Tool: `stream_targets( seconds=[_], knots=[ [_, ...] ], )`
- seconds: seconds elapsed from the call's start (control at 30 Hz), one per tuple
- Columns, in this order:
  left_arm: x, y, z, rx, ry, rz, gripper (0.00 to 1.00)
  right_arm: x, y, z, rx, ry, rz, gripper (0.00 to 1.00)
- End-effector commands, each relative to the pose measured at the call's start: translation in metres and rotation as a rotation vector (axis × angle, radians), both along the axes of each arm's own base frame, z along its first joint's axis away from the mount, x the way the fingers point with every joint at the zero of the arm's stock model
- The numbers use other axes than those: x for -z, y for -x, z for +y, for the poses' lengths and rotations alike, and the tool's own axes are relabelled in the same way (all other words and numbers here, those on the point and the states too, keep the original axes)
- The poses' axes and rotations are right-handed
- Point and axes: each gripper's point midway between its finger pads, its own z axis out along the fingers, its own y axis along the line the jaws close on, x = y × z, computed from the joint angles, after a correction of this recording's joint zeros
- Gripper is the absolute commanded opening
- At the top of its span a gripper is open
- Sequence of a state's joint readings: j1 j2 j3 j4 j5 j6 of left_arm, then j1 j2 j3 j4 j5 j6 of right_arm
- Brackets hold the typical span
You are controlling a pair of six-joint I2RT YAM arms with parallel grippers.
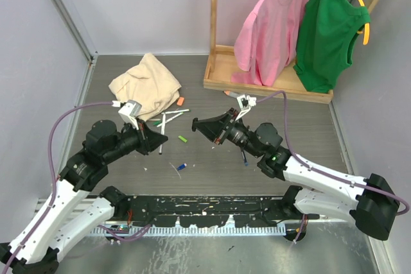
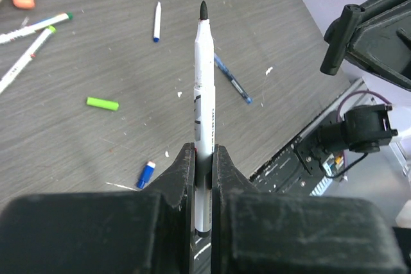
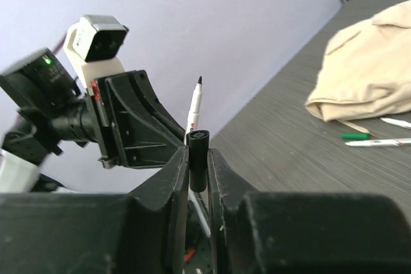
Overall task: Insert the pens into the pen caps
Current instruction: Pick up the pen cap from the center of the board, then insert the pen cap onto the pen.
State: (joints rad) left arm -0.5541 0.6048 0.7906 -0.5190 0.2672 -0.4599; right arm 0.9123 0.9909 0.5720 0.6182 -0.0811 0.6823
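My left gripper (image 2: 203,152) is shut on a white pen (image 2: 204,88) whose bare black tip points away from the jaws. My right gripper (image 3: 198,152) is shut on a black cap (image 3: 198,158), open end outward. The two grippers face each other a short way apart above the table, left (image 1: 162,140) and right (image 1: 195,126). The pen (image 3: 194,107) shows just behind the cap in the right wrist view. On the table lie a green cap (image 1: 183,138), a blue cap (image 1: 182,167), an orange cap (image 1: 180,101), white pens (image 1: 172,115) and a dark blue pen (image 1: 244,157).
A beige cloth (image 1: 146,85) lies at the back left beside the pens. A wooden rack (image 1: 263,78) at the back right carries a pink shirt (image 1: 270,30) and a green shirt (image 1: 327,30). Grey walls close the left and right sides.
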Motion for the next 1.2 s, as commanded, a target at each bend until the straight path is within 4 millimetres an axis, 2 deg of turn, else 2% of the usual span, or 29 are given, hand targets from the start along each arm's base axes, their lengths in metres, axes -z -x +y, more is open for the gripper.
stream_targets(
  seconds=[0.0,0.1,0.23,0.37,0.47,0.5,0.6,0.8,0.93,1.17],
  knots=[
    [-0.038,-0.013,0.007,-0.068,0.045,-0.143,0.0,-0.052,0.013,0.001,-0.086,-0.238,-0.019,0.0],
    [-0.048,-0.013,0.003,-0.043,0.055,-0.155,0.0,-0.058,0.014,0.001,-0.093,-0.265,-0.025,0.0],
    [-0.059,-0.015,-0.005,-0.029,0.085,-0.171,0.0,-0.057,0.003,-0.002,-0.023,-0.193,-0.027,0.0],
    [-0.063,-0.011,-0.019,-0.012,0.057,-0.2,0.0,-0.058,-0.011,-0.023,0.117,-0.126,-0.039,0.0],
    [-0.059,-0.005,-0.043,0.015,0.014,-0.232,0.0,-0.059,-0.015,-0.039,0.193,-0.095,-0.047,0.0],
    [-0.059,0.004,-0.055,0.051,0.01,-0.244,0.0,-0.06,-0.016,-0.043,0.209,-0.086,-0.05,0.0],
    [-0.057,0.013,-0.076,0.081,0.011,-0.271,0.0,-0.068,-0.013,-0.057,0.243,-0.095,-0.069,0.0],
    [-0.061,0.022,-0.096,0.139,0.094,-0.303,0.0,-0.089,-0.004,-0.085,0.298,-0.171,-0.114,0.0],
    [-0.064,0.028,-0.106,0.198,0.112,-0.324,0.0,-0.102,0.004,-0.08,0.251,-0.199,-0.138,0.0],
    [-0.065,0.034,-0.113,0.247,0.126,-0.329,0.0,-0.111,0.012,-0.065,0.159,-0.269,-0.153,0.0]
  ],
)
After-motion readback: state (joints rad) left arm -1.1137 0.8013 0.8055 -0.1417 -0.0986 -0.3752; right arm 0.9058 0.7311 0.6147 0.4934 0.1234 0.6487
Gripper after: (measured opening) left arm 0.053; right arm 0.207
